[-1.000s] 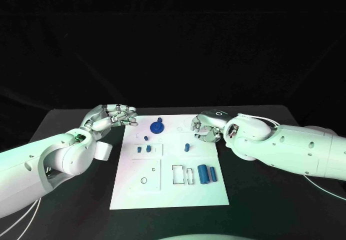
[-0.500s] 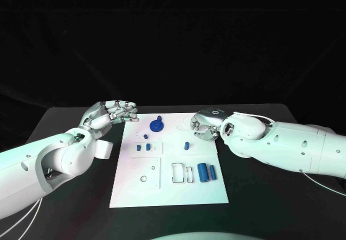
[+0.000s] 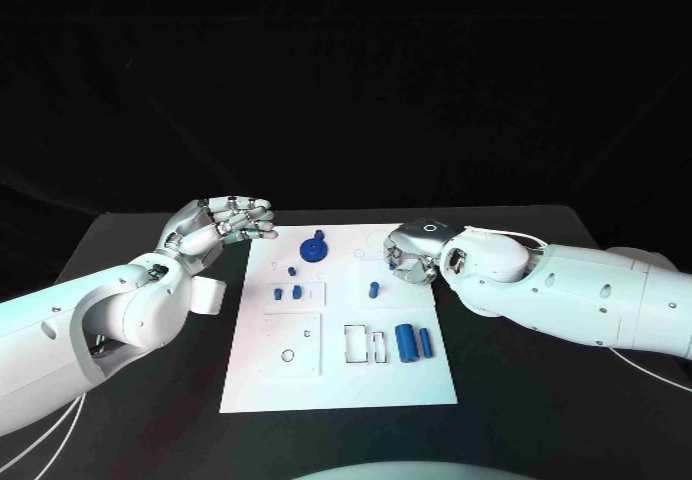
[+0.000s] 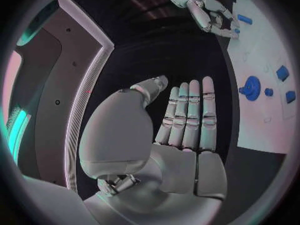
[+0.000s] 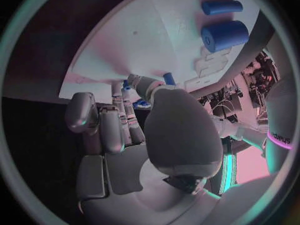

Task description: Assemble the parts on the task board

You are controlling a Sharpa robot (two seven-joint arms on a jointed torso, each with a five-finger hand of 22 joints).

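Note:
The white task board point(image 3: 335, 385) lies in the middle of the black table. On it are a blue gear-like part point(image 3: 313, 250), small blue parts point(image 3: 297, 292) point(image 3: 374, 291) and two blue cylinders point(image 3: 415, 343) point(image 5: 224, 34). My left hand point(image 3: 228, 222) point(image 4: 181, 120) hangs off the board's far left corner, fingers straight and side by side, holding nothing. My right hand point(image 3: 411, 250) point(image 5: 134, 130) is at the board's far right edge, fingers curled in with the thumb across them. A small blue part shows between its fingertips. The left wrist view shows the right hand point(image 4: 209, 10) beside the board.
Empty slots and small holes mark the board point(image 4: 262, 120), with rectangular recesses point(image 3: 364, 345) next to the cylinders. Black table point(image 3: 534, 400) surrounds the board on all sides. My two white forearms lie low along the board's left and right flanks.
My left hand has lifted a little. The right hand has turned slightly in place. The parts have not moved.

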